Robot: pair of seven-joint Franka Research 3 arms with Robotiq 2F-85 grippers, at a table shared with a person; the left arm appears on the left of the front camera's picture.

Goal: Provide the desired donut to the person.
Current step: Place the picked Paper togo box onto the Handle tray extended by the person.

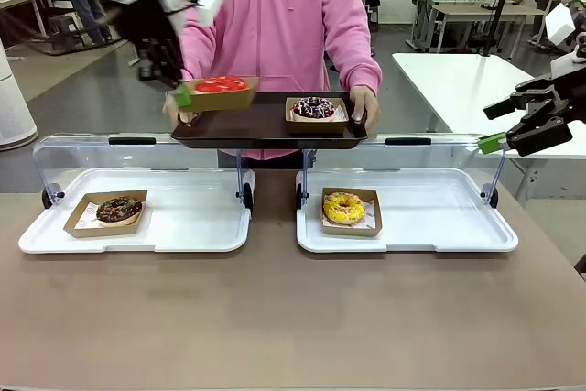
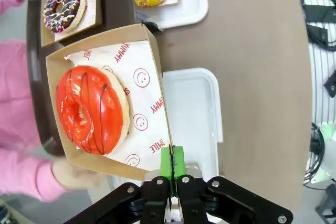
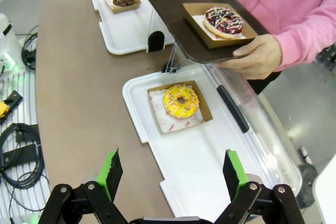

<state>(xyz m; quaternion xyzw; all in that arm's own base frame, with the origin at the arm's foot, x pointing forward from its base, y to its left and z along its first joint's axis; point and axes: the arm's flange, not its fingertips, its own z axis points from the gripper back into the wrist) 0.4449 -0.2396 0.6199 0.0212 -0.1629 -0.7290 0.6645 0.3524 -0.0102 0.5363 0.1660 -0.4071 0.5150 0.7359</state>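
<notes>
Delivery step: left gripper clenched on edge of cardboard box holding red donut, over dark tray held by person. Right gripper released, idle. Next move likely: lower box onto tray, release.

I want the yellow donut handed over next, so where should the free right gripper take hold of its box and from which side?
Grip the yellow donut's cardboard box by one thin upright wall, as the left gripper pinches the red donut's box. Come from above on the side nearest the robot with the open right gripper; the clear cover guards the far side.
</notes>
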